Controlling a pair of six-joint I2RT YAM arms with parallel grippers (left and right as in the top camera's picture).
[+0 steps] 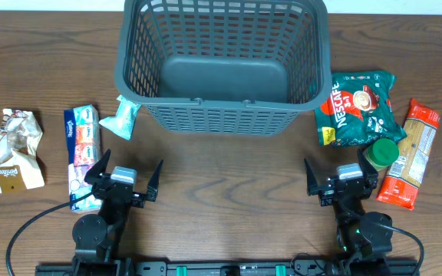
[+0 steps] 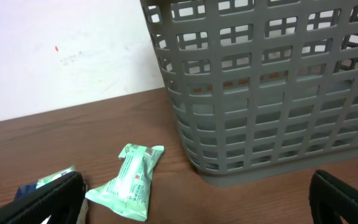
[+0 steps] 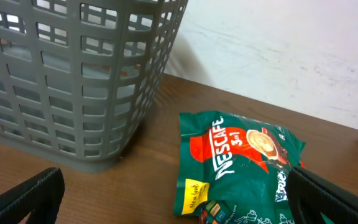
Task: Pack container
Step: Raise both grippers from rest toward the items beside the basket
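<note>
Left gripper (image 1: 130,165): jaws wide apart, gripping nothing
Right gripper (image 1: 337,162): jaws wide apart, gripping nothing
Mint-green plastic sachet (image 1: 121,116): flat on brown wooden table (image 1: 229,176), beyond left gripper
Green Nescafé pouch (image 1: 357,107): flat, beyond right gripper
Large dark grey slotted plastic basket (image 1: 221,115): upright, far centre, between sachet and pouch

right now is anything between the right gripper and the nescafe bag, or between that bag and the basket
Nothing visible. The right gripper stands open with bare table up to the Nescafe bag, and the basket beside it is open-topped. Only the green-lidded jar crowds the bag's near corner.
</note>
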